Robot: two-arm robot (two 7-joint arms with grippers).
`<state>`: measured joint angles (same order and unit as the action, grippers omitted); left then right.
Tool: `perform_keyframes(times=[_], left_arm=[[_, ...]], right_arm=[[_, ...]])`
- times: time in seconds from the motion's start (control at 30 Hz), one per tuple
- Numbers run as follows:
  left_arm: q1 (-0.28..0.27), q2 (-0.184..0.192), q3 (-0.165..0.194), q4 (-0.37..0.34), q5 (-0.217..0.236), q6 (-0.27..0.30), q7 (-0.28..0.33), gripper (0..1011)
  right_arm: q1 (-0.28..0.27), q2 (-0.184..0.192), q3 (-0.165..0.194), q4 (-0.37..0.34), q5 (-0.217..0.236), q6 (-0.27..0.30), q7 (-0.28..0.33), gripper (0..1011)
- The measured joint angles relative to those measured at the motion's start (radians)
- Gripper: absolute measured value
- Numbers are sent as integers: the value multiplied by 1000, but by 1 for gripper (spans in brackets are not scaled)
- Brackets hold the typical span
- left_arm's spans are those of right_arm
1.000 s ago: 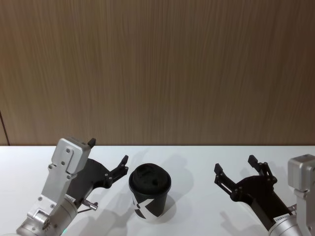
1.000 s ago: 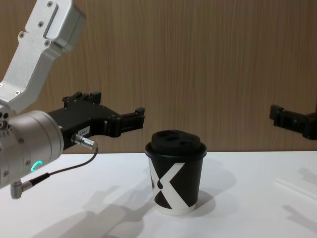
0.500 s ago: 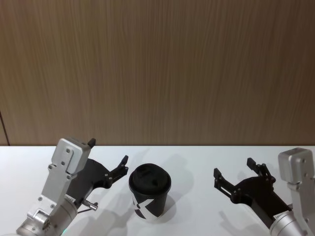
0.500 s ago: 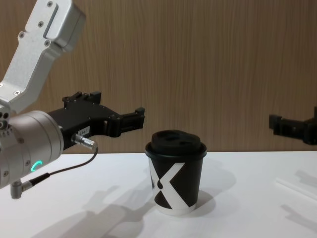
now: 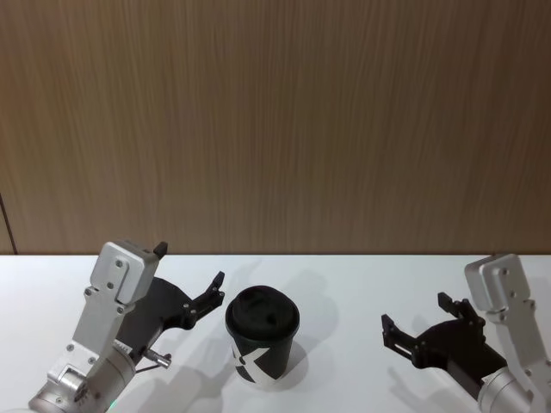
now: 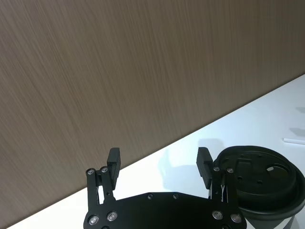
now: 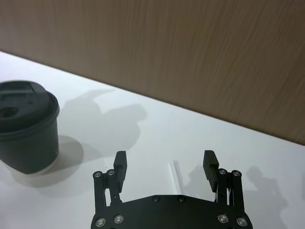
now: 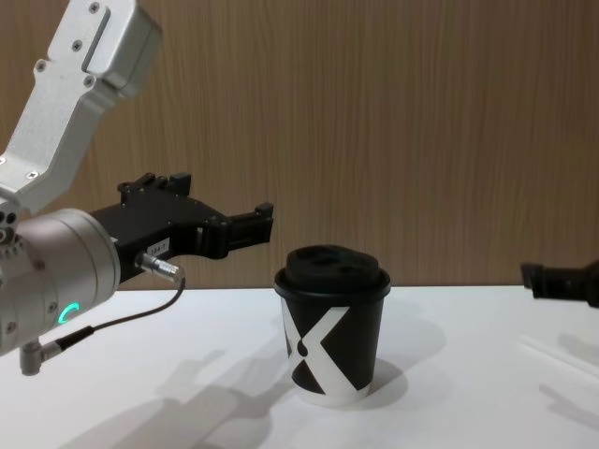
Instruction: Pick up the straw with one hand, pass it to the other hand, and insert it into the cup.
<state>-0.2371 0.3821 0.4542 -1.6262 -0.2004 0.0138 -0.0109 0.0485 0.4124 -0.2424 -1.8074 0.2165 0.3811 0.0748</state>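
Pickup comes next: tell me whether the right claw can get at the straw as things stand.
Probably yes. The right claw is open, the straw lies on the table just ahead of it, and nothing stands between.

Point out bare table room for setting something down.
Bare table lies between the cup and the wood wall, and between cup and right gripper. Tighter by the straw near that gripper, and beside the cup where the left gripper hovers.

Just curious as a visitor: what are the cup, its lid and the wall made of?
The cup looks like matte black paper, with a white base rim. Its lid seems moulded plastic, faintly shiny. The wall shows wood grain, perhaps veneer or laminate.
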Motion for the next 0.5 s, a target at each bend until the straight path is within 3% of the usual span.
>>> perform_keyframes(times=[0.5], left_arm=[[0,0,0,0,0,0,0,1003]], right_arm=[[32,20,9,30,-30,152,-8,1001]])
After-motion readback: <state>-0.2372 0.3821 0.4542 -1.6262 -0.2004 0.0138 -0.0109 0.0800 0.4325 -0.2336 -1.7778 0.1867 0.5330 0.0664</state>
